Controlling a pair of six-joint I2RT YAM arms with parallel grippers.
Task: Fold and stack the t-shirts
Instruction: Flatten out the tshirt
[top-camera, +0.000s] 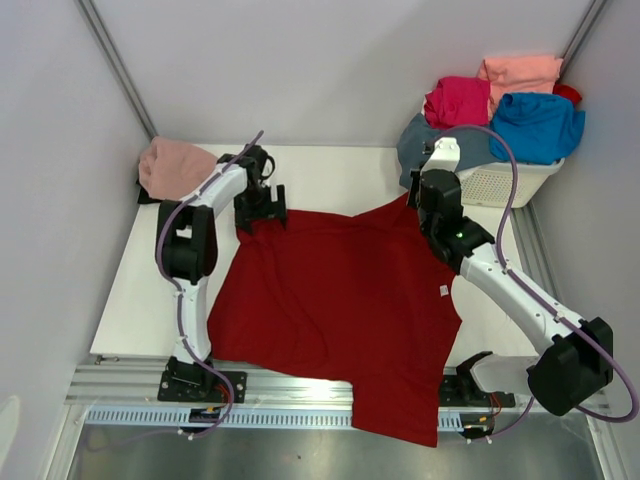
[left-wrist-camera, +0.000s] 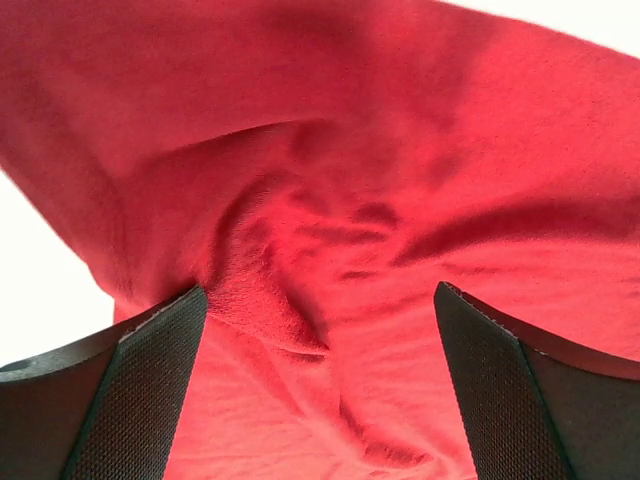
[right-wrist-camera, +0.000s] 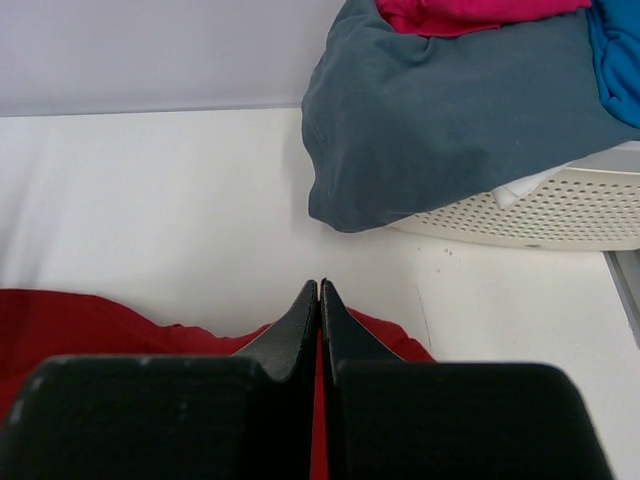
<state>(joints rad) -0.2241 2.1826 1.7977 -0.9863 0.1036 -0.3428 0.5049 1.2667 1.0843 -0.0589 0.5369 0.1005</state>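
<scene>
**Fig. Task progress, near to far.** Dark red t-shirt (top-camera: 340, 310) lies spread over the counter (top-camera: 130, 290), w/ its near sleeve hanging off the front edge. It is roughly flat and no fold is visible, so folding appears not yet begun.

At its far L corner, the left hand (left-wrist-camera: 320, 288) sits w/ fingers (left-wrist-camera: 150, 380) wide apart. Rumpled cloth lies between them, unclamped. At the far R corner, the right hand (right-wrist-camera: 320, 295) is closed tight, w/ a sliver of red showing between the fingers, apparently pinching the shirt's edge.

Far L: dusty pink t-shirt (top-camera: 175, 168) bundled on the counter. Whether it is properly folded cannot be told; if so, it is the stack's only item.

Far R: basket (top-camera: 510, 182) holds the slate (right-wrist-camera: 450, 130), magenta (top-camera: 458, 100), bright blue (top-camera: 540, 125) and salmon (top-camera: 520, 70) t-shirts, all heaped and unfolded.

Est.: most of the task is left, approx. five shirts to go.
</scene>
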